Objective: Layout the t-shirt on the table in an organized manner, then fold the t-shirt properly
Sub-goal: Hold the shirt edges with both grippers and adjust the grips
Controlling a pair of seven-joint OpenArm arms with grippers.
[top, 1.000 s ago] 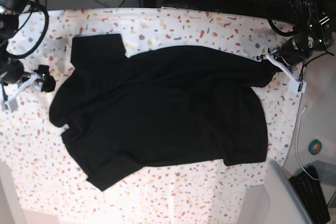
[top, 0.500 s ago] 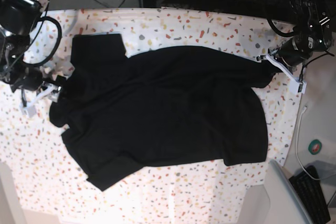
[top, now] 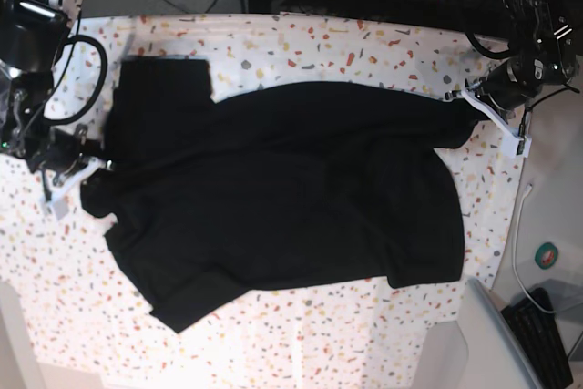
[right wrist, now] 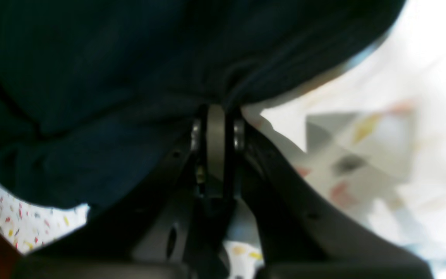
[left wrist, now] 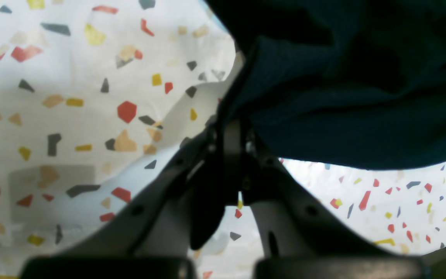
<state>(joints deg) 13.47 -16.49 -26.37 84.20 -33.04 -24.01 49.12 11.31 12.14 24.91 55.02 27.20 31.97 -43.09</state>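
Base: both arms at t-shirt point(top: 273, 198) edges

The black t-shirt point(top: 273, 198) lies spread, rumpled and askew, across the table point(top: 364, 43), a white surface with coloured speckles. One sleeve points to the far left corner; its hem lies right.

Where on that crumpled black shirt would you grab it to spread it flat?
At two opposite edges, each from its own side. The t-shirt lies rumpled on the table. The right gripper and left gripper are each shut on an outer edge, so pulling apart would likely stretch it flat.
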